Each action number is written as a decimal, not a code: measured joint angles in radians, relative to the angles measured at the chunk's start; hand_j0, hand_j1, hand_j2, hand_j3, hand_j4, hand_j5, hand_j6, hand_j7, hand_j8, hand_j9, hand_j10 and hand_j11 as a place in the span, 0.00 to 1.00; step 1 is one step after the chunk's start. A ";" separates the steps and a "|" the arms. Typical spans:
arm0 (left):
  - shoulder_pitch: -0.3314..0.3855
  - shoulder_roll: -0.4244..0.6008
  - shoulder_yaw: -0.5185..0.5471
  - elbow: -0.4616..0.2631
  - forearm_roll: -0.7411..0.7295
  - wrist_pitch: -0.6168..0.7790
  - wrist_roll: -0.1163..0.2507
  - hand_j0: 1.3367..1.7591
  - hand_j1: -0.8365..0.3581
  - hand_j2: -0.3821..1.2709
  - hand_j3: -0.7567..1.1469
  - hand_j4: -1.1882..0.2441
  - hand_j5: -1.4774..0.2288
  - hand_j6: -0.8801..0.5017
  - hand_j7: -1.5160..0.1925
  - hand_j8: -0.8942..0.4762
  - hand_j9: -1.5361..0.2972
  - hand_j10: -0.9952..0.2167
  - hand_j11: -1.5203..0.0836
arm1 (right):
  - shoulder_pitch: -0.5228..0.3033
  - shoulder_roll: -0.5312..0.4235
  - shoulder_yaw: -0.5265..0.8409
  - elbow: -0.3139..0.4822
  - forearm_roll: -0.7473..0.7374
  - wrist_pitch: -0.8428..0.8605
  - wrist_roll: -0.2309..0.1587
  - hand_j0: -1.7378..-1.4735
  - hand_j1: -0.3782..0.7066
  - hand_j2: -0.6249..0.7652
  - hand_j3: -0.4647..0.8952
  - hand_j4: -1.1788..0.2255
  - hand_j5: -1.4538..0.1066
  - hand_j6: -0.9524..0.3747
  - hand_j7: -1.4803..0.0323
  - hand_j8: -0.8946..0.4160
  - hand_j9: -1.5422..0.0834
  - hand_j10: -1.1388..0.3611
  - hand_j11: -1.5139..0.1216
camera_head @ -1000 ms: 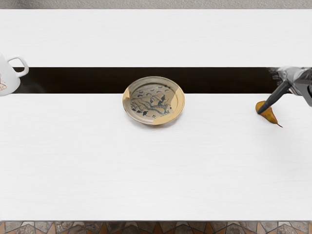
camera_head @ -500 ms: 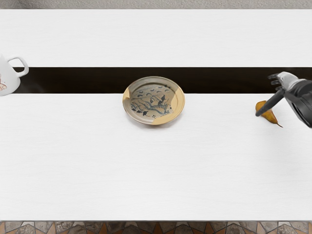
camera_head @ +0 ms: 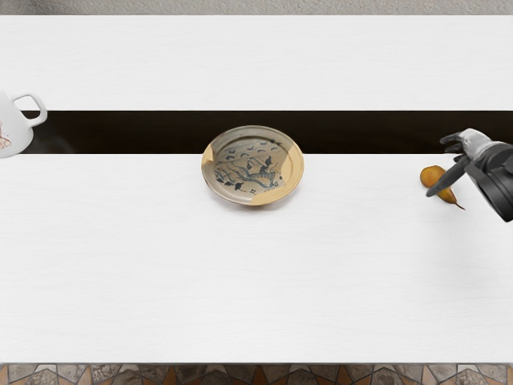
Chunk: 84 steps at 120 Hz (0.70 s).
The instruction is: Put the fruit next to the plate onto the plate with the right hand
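Reach stage: the right hand (camera_head: 469, 154) hovers at right frame edge, fingers splayed over the pear (camera_head: 433, 176), which lies on the surface (camera_head: 240, 273) well right of the plate (camera_head: 293, 166); next it must close around the fruit.

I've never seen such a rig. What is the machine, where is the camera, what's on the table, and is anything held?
This is a simulator's render from the humanoid robot's head, looking down at a slant on a white table. Its grey and black five-finger right hand comes in from the right edge; the left arm is out of view. On the table: a round tan plate with a blue painted pattern in the middle, a white mug at the left edge, and a small orange-brown pear-shaped fruit at the right. The hand's fingers are spread; one dark finger crosses the fruit, but nothing is gripped.
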 joint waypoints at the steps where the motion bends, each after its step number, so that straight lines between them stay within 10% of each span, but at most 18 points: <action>1: 0.000 0.000 0.000 0.000 0.000 0.000 0.000 0.76 0.99 0.23 0.40 0.83 0.87 0.64 0.89 0.65 0.84 0.82 0.95 | 0.000 0.000 0.000 -0.001 0.000 -0.001 0.000 0.30 0.27 0.42 0.34 0.68 0.75 0.55 0.79 0.51 0.77 0.61 0.75; 84: 0.001 0.000 0.000 0.000 0.000 0.000 0.000 0.76 0.99 0.23 0.40 0.83 0.87 0.64 0.89 0.65 0.84 0.82 0.95 | -0.070 0.099 0.009 -0.072 -0.017 -0.029 0.000 0.30 0.22 0.43 0.34 0.71 0.78 0.58 0.82 0.54 0.81 0.64 0.78</action>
